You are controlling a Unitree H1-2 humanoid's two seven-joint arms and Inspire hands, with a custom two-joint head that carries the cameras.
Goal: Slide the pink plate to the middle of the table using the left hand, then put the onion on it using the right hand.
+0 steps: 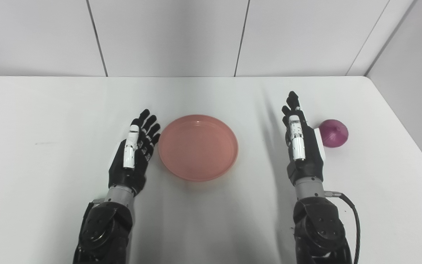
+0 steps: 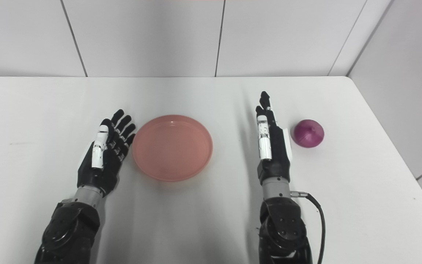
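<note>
Now | pink plate [image 1: 198, 147] mid-bench; onion [image 1: 333, 133] just outboard of right robot hand [image 1: 302, 143] | both robot hands spread, empty; left robot hand [image 1: 134, 152] beside plate

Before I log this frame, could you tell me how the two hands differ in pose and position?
The left hand lies flatter, fingers fanned beside the pink plate; the right hand stands more on edge, fingers together, next to the onion. Both are open and hold nothing.
</note>
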